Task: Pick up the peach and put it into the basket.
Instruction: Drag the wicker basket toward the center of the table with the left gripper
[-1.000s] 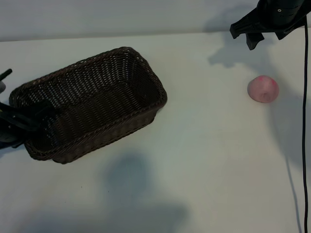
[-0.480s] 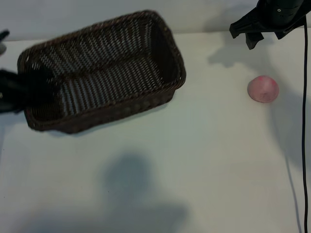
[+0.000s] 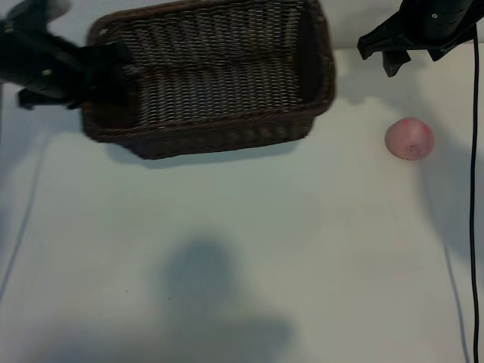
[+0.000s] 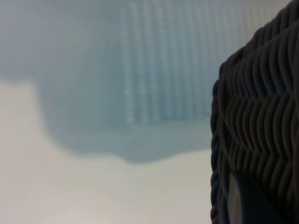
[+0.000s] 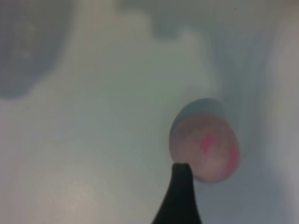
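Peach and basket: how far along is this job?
Early. The peach lies on the table, untouched, outside the basket. The left gripper is shut on the basket's end, holding it off the table. The right gripper hangs open above the peach. Left: picking up the peach and putting it in.

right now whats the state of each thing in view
basket: lifted off the table, tilted, empty, held at its left end
peach: resting on the table, untouched, right of the basket
left gripper: fingers shut on the basket's end wall
right gripper: fingers open, empty, above and behind the peach
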Action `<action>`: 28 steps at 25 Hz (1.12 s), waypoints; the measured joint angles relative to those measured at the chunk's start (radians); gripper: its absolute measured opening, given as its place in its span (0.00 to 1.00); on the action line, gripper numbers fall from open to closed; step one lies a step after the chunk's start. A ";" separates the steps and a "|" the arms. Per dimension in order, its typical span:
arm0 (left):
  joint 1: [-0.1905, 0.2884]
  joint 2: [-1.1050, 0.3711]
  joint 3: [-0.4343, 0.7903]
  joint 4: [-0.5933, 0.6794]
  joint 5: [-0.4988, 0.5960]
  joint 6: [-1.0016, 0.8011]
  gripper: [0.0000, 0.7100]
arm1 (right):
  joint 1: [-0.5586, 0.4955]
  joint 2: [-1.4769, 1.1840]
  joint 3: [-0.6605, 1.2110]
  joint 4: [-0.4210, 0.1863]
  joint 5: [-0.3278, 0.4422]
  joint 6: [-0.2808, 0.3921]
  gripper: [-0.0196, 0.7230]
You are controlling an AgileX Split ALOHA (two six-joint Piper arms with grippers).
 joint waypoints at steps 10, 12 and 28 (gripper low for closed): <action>-0.060 0.199 -0.060 0.015 -0.006 -0.010 0.13 | 0.000 0.000 0.000 0.000 0.001 0.000 0.82; -0.060 0.223 -0.060 0.036 -0.010 -0.011 0.13 | 0.000 0.000 0.000 0.000 0.001 0.000 0.82; -0.061 0.268 -0.061 0.046 -0.105 0.064 0.13 | 0.000 0.000 0.000 0.000 -0.002 0.000 0.82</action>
